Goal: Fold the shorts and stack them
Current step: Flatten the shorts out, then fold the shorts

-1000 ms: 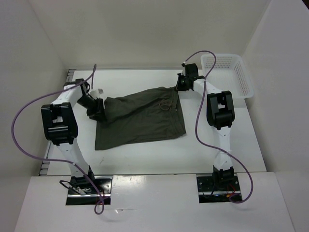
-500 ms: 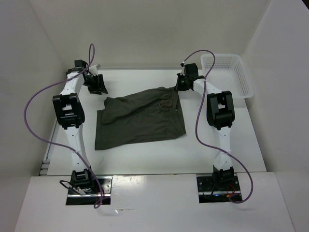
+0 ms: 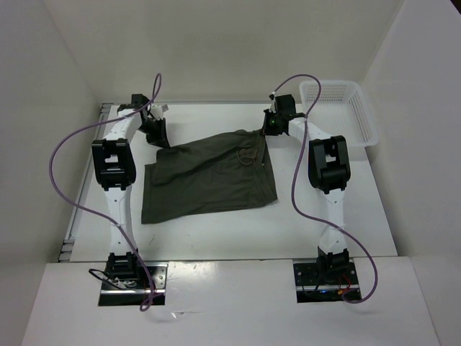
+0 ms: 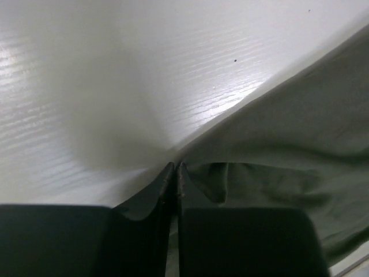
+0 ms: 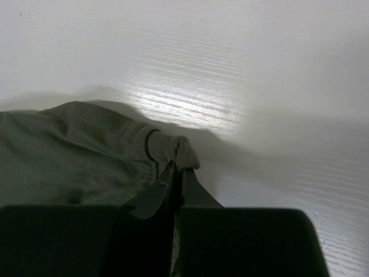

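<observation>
One pair of shorts, far corners pinched by left claw and right claw.

A white worktop with a fine wood grain fills the enclosure, glossy enough to throw bright glare patches in both wrist views. Plain off-white walls close it in at the back, left and right. A white plastic basket sits in the far right corner.

No readable text, label, brand, number or sign appears in any view.
</observation>
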`<act>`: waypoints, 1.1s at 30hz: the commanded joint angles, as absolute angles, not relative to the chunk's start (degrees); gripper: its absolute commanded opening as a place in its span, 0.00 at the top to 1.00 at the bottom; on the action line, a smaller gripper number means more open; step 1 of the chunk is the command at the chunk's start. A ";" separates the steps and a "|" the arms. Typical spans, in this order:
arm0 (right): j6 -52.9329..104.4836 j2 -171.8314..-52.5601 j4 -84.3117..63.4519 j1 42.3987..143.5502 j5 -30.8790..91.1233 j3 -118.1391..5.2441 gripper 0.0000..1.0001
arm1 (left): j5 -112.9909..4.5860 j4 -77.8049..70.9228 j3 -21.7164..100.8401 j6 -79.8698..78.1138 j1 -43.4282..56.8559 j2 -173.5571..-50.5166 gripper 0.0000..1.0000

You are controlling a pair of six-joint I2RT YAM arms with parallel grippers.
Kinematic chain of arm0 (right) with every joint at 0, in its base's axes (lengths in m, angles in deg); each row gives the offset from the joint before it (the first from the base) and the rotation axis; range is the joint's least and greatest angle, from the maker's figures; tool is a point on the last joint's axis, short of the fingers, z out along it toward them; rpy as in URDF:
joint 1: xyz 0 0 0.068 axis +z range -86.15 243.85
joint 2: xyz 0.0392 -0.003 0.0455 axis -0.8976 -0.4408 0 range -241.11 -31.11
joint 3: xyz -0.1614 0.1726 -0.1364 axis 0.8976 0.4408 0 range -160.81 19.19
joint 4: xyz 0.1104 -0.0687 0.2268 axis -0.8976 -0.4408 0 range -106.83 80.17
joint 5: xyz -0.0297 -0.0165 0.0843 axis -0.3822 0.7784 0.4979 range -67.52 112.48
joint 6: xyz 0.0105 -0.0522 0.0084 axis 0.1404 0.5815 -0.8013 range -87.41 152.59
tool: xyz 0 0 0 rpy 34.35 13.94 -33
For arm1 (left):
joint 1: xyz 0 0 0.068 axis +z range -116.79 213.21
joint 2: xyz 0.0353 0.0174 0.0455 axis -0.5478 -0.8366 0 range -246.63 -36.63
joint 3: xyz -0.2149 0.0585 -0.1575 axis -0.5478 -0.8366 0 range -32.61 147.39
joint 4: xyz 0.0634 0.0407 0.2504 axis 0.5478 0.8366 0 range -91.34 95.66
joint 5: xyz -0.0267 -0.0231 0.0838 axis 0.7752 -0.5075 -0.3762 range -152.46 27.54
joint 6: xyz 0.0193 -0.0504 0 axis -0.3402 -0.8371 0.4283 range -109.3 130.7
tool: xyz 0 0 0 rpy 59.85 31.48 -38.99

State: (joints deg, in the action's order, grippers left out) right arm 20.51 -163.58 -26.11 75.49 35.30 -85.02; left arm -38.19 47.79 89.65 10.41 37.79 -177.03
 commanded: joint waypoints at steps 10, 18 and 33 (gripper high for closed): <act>20.81 -152.06 -26.80 74.83 40.32 -85.58 1.00 | -50.14 49.64 112.84 10.70 38.40 -168.39 0.99; 21.59 -144.51 -24.16 77.81 44.28 -77.85 1.00 | -50.33 43.50 81.00 10.70 36.65 -149.15 0.94; 27.05 -136.67 -20.03 83.10 41.82 -54.39 1.00 | -49.72 38.75 36.64 10.70 37.95 -132.17 0.54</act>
